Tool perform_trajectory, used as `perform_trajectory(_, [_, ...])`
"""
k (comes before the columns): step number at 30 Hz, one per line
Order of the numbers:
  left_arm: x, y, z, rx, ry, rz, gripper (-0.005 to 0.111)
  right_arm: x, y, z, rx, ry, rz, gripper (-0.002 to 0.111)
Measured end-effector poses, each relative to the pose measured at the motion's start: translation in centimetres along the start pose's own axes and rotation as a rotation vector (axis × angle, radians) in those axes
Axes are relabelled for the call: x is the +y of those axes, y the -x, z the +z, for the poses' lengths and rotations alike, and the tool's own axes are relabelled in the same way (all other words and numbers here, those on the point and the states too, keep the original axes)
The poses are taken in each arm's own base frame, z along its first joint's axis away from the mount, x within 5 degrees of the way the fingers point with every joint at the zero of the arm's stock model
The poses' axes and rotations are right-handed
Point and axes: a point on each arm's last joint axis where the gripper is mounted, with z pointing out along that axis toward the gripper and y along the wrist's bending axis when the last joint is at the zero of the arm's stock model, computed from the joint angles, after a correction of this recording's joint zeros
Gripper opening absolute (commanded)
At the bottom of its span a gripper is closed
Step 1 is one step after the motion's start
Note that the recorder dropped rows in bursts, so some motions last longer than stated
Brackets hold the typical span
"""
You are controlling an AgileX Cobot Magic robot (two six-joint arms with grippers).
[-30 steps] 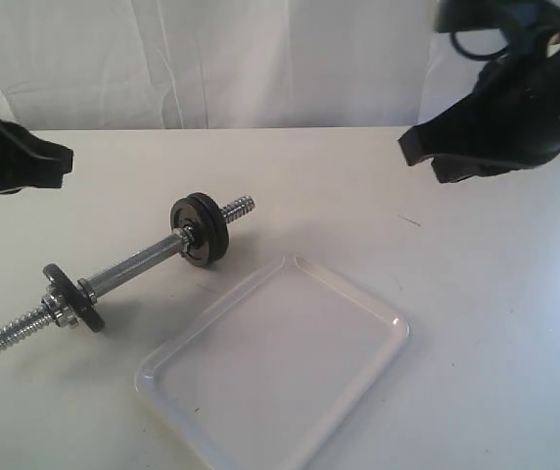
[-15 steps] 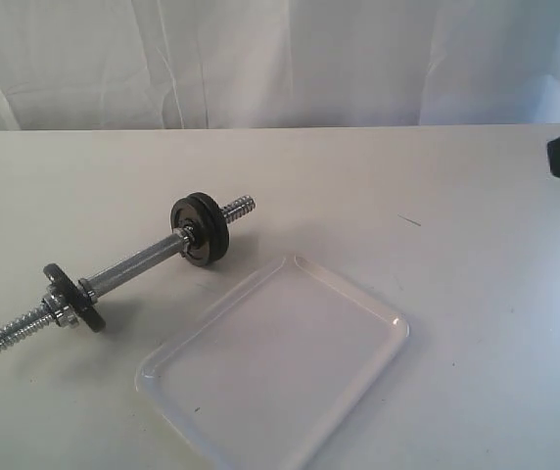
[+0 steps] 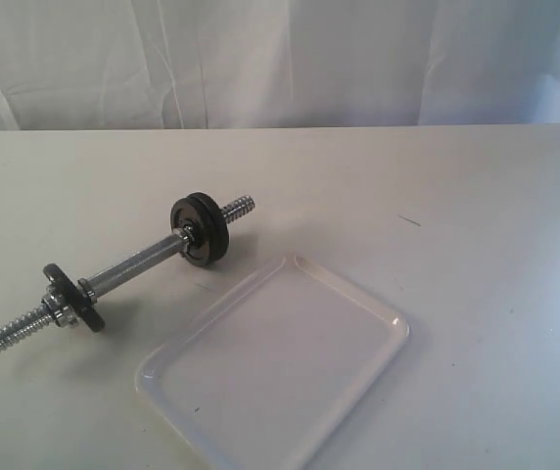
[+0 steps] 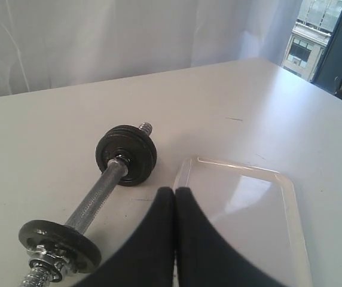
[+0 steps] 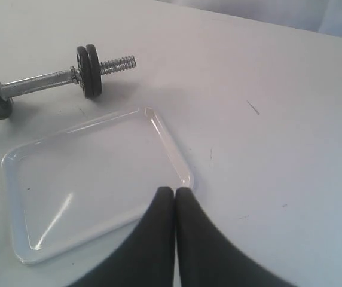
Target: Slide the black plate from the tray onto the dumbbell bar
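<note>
Left fingers [image 4: 153, 239]: we are seeing two matte black pieces, wide at the base and narrowing to blunt rounded tips.
Right fingers [image 5: 154, 239]: we are seeing a matching matte black pair, flaring outward in smooth curves toward the base.
Surface: we are finding both pairs plain and smooth, one uniform black.
Seam: we are noticing a thin straight line dividing each pair.

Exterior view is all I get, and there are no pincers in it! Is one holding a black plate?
Observer: No. The left pincer is shut with nothing in it.
Operator: And the other one?
Observer: The right pincer is shut and empty too, pointing toward the tray.
Operator: Anything else I can't see?
Observer: A window with a building outside.
</note>
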Motion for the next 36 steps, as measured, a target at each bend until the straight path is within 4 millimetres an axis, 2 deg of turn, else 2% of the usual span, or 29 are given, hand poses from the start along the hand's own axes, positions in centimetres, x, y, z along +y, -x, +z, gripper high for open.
perform_trajectory(10, [0.0, 0.0, 0.0, 0.000, 0.000, 0.000, 0.000, 0.1, -0.2, 0.1, 0.004, 0.006, -0.004, 0.000])
perform_trajectory(13, [0.0, 0.0, 0.0, 0.000, 0.000, 0.000, 0.000, 0.1, -0.9, 0.1, -0.007, 0.003, -0.010, 0.000])
perform_trajectory(15, [0.0, 0.0, 0.0, 0.000, 0.000, 0.000, 0.000, 0.0, -2.6, 0.1, -0.114, -0.015, -0.007, 0.000])
perform_trajectory(17, [0.0, 0.0, 0.0, 0.000, 0.000, 0.000, 0.000, -0.4, -6.7, 1.2, -0.335, -0.057, -0.008, 0.000])
perform_trajectory(20, [0.0, 0.0, 0.0, 0.000, 0.000, 0.000, 0.000, -0.7, -9.7, 1.8, -0.414, -0.091, -0.032, 0.000])
perform_trajectory(23, [0.0, 0.0, 0.0, 0.000, 0.000, 0.000, 0.000, -1.1, -12.3, 2.4, -0.421, -0.168, -0.038, 0.000])
perform_trajectory(30, [0.0, 0.0, 0.0, -0.001, 0.001, 0.000, 0.000, -1.8, -14.0, 2.4, -0.361, -0.314, 0.059, 0.000])
perform_trajectory(36, [0.0, 0.0, 0.0, -0.001, 0.001, 0.000, 0.000, -2.2, -15.5, 3.5, -0.301, -0.361, 0.072, 0.000])
